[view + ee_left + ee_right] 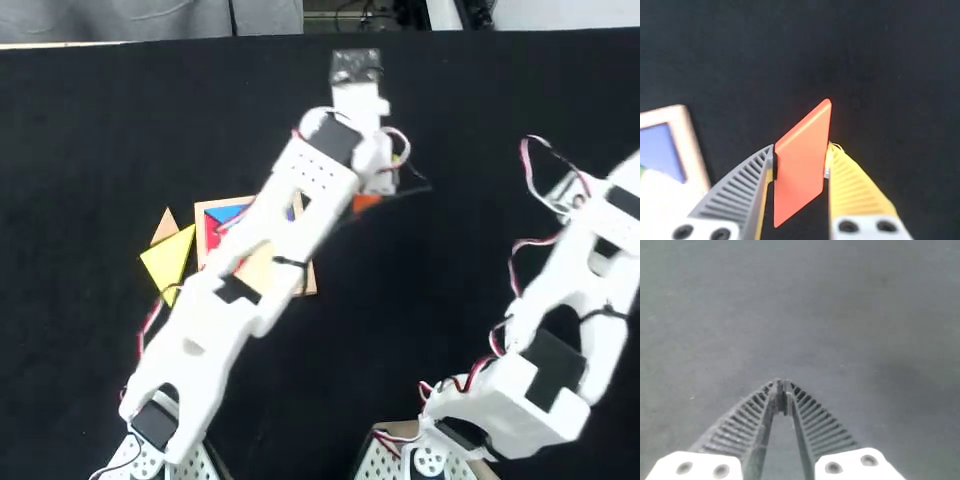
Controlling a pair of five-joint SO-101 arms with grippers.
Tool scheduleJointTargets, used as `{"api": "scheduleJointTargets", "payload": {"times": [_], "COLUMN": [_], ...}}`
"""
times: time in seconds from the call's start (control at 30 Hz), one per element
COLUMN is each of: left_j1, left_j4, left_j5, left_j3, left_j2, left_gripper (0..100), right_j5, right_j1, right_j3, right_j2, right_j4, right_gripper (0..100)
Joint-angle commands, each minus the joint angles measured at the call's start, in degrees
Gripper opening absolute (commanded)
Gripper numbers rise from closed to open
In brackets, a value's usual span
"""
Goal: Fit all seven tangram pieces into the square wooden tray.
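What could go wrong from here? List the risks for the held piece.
1. The orange piece is pinched by its edges in the left gripper and stands tilted; it may twist or slip in transit.
2. The tray already holds coloured pieces, so the orange piece could catch on its rim or on them when lowered.

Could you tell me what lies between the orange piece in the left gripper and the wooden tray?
The stretch between orange piece and wooden tray is bare black table, as the left wrist view shows.

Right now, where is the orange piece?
The orange piece is pinched in the left gripper, just right of the tray in the high view.
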Motion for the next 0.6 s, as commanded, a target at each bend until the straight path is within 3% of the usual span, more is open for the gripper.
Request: {"api": "scheduleJointTargets", "payload": {"times": [0.0, 0.33, 0.57], "left_j1": [1.8, 3.21, 2.59], "left_j4": [-0.53, 10.55, 15.38], "left_j5": [1.05, 0.62, 0.7], "left_j3": [-2.86, -23.87, -30.73], "left_j2": [0.88, 1.93, 6.42], "left_gripper": [4, 4, 20], "right_j5": [1.76, 2.02, 2.02], "right_j1": [1.05, -1.05, -1.14], "right_j3": [-0.48, -0.22, -0.22], "right_j2": [-3.3, -3.3, -3.3], "right_j4": [-0.79, -0.88, -0.88], "right_gripper": [1.1, 1.1, 1.1]}}
